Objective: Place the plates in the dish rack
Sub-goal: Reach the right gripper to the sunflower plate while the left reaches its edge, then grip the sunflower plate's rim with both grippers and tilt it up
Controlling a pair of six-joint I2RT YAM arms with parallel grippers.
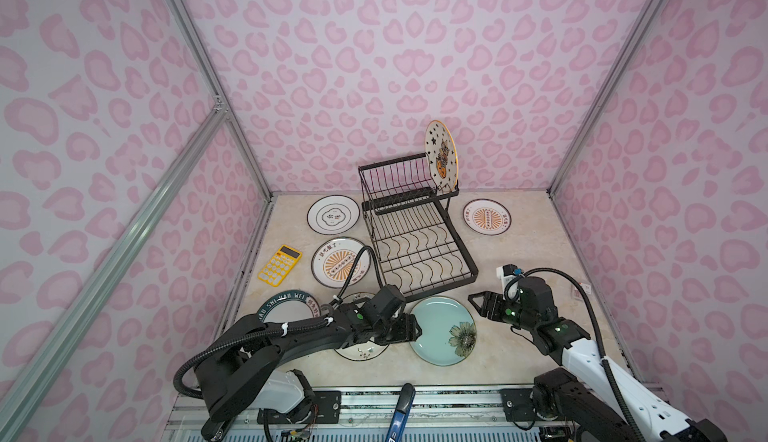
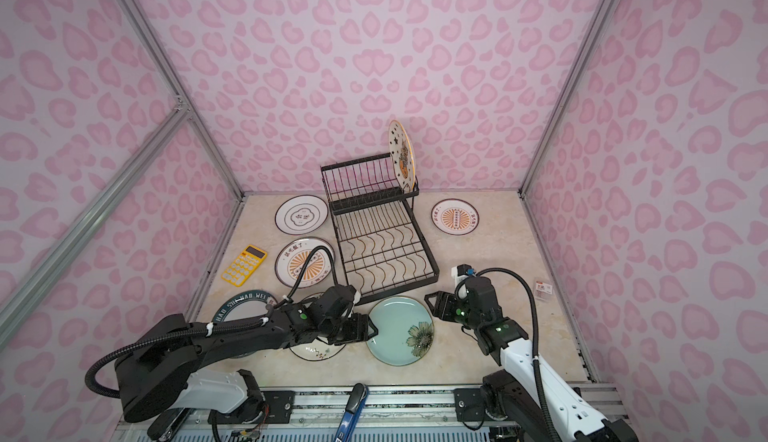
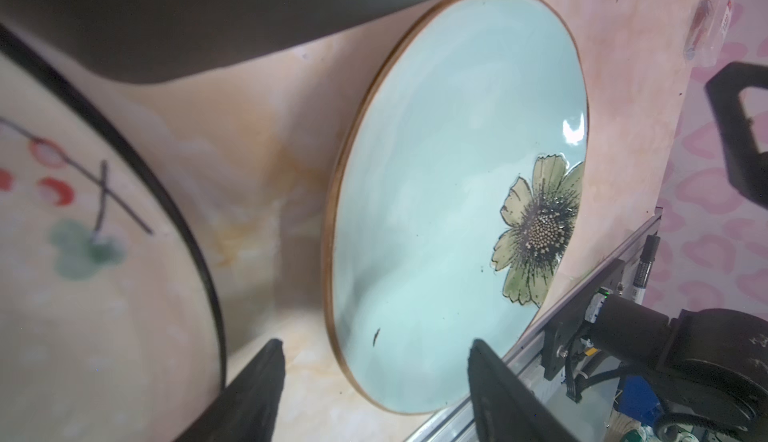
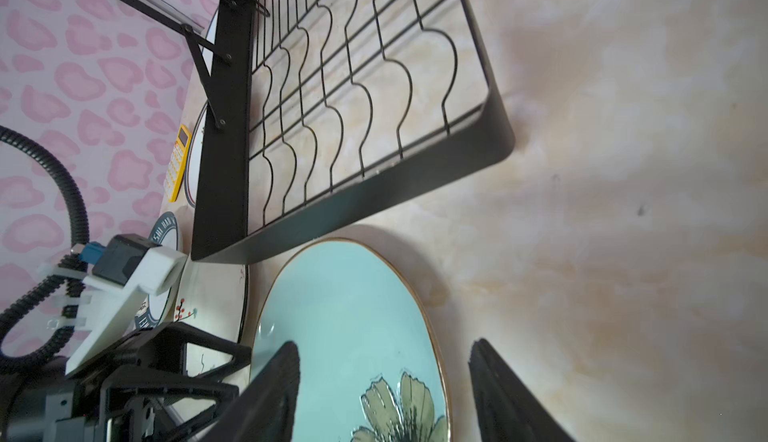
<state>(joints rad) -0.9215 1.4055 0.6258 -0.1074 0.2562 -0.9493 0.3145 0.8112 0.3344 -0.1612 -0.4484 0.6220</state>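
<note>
Black jointed left arm (image 1: 266, 344), white-shelled right arm (image 1: 582, 361), ribbed black cable hoses (image 4: 77, 199), white zip ties (image 1: 285, 329), small green lights (image 1: 564, 328), black wedge-shaped pincer fingers (image 3: 253, 386).

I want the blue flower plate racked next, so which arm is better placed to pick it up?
Probably left: the left jaws, open, straddle the rim of the pale blue plate; the right jaws, also open, stand just off its opposite rim.

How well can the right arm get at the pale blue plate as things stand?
Probably yes. The right arm has open jaws beside the pale blue plate, at its right rim, with nothing between; the left arm hovers at the opposite rim.
</note>
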